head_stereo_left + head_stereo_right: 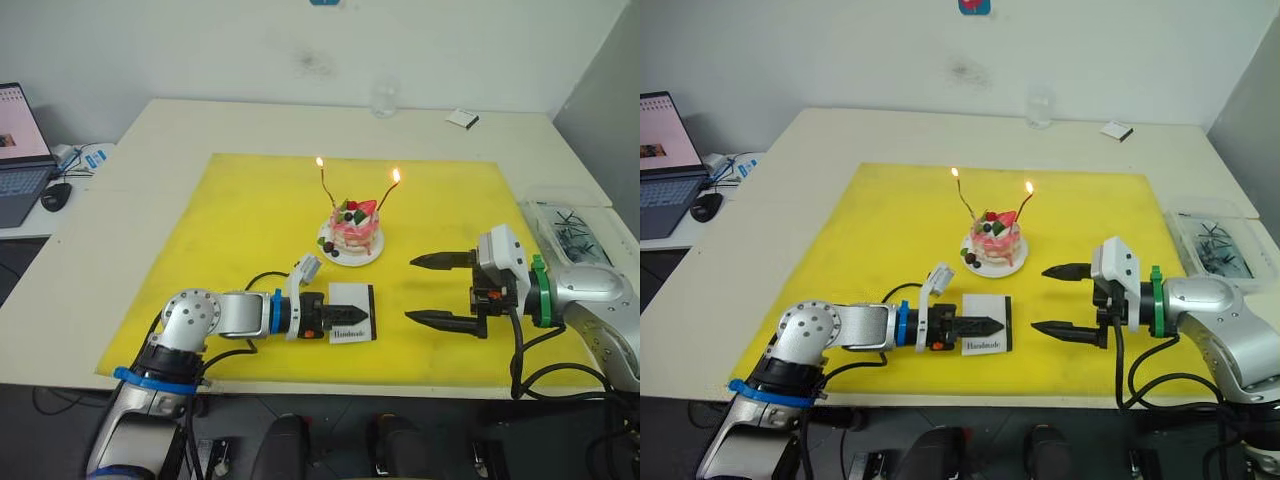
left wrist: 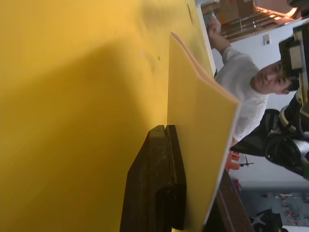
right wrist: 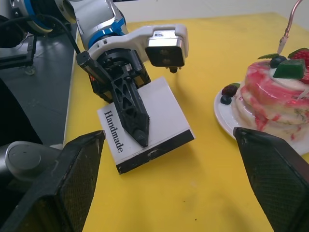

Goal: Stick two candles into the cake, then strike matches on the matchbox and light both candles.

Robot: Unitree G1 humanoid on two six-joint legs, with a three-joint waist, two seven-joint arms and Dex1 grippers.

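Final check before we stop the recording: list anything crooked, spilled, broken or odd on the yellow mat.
Nothing spilled or broken. Both candles are lit but curve and lean apart rather than stand straight in the cake. The left hand holds the matchbox, and the right hand is open beside the cake.

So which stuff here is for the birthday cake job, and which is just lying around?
For the job: cake, two lit candles, matchbox, left gripper, right gripper.

Lying about: laptop, mouse, glass, small white box, clear tray.
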